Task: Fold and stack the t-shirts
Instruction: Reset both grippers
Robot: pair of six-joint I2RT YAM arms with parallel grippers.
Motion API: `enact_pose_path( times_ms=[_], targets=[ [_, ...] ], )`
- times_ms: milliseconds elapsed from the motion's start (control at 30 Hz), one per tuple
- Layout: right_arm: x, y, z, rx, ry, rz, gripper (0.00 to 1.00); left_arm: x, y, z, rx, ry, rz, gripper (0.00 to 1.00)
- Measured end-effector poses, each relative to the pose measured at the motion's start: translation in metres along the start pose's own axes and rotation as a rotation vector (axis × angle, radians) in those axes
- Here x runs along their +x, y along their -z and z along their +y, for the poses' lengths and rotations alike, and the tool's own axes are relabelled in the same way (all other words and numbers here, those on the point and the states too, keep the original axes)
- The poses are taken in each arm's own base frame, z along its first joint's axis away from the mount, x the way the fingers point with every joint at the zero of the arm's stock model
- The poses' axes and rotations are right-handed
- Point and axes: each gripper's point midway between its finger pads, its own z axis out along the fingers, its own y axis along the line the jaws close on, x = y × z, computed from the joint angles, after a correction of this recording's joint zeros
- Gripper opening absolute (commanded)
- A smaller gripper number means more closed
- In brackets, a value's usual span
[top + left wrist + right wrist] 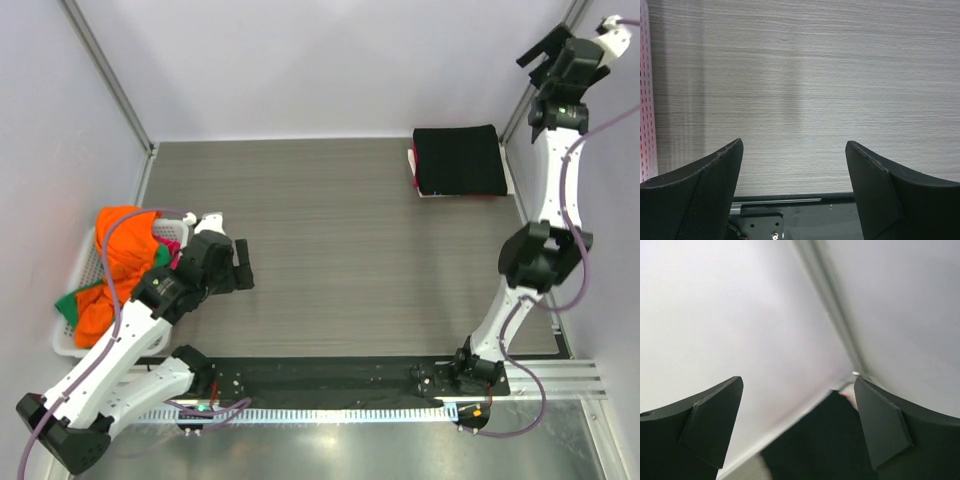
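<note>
A folded black t-shirt (461, 160) lies on top of a folded crimson-pink one (413, 165) at the table's far right. It shows blurred in the right wrist view (830, 440). Orange (120, 250), green (68, 300) and pink (170, 238) t-shirts lie crumpled in the white mesh basket (75, 275) at the left. My left gripper (243, 268) is open and empty, well above bare table just right of the basket; its fingers (705, 190) frame wood grain. My right gripper (545, 55) is open and empty, raised high by the far right corner post.
Grey walls enclose the table on the left, back and right, with metal posts (110, 80) at the corners. The black base rail (330, 385) runs along the near edge. The basket's perforated wall (646, 100) shows at the left of the left wrist view.
</note>
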Motion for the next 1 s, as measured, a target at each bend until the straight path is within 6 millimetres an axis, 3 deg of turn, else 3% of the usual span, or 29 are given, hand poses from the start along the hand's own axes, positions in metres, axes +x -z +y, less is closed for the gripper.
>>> enact_pose_path(
  times_ms=[100, 167, 200, 300, 333, 400, 467, 567, 633, 733, 867, 1000],
  targets=[
    [-0.049, 0.069, 0.041, -0.132, -0.074, -0.035, 1.0, -0.002, 0.004, 0.0, 0.013, 0.008, -0.02, 0.87],
    [-0.055, 0.123, 0.068, -0.228, -0.1, -0.013, 1.0, -0.003, 0.007, 0.0, 0.021, 0.015, -0.033, 0.88],
    [-0.047, 0.147, 0.081, -0.279, -0.104, 0.016, 1.0, -0.004, 0.007, 0.001, 0.023, 0.017, -0.038, 0.9],
    [0.008, 0.221, 0.119, -0.451, -0.09, 0.172, 1.0, -0.007, 0.01, 0.002, 0.023, 0.027, -0.058, 0.91],
    [0.041, 0.251, 0.131, -0.519, -0.078, 0.257, 1.0, -0.008, 0.012, 0.003, 0.021, 0.03, -0.067, 0.91],
    [0.101, 0.297, 0.137, -0.607, -0.055, 0.42, 1.0, -0.01, 0.014, 0.006, 0.018, 0.039, -0.087, 0.91],
    [0.172, 0.34, 0.123, -0.64, -0.023, 0.618, 1.0, -0.013, 0.018, 0.008, 0.017, 0.058, -0.11, 0.91],
    [0.25, 0.384, 0.076, -0.594, 0.017, 0.834, 1.0, -0.017, 0.022, 0.011, 0.011, 0.076, -0.141, 0.91],
    [0.268, 0.412, 0.048, -0.574, 0.02, 0.905, 1.0, -0.019, 0.025, 0.014, 0.004, 0.086, -0.16, 0.91],
    [0.268, 0.436, 0.024, -0.575, -0.012, 0.914, 1.0, -0.022, 0.027, 0.018, -0.008, 0.105, -0.182, 0.91],
    [0.25, 0.452, 0.019, -0.625, -0.075, 0.856, 1.0, -0.025, 0.031, 0.025, -0.035, 0.125, -0.211, 0.91],
    [0.254, 0.46, 0.011, -0.625, -0.097, 0.864, 1.0, -0.028, 0.034, 0.031, -0.055, 0.151, -0.239, 0.91]
  ],
)
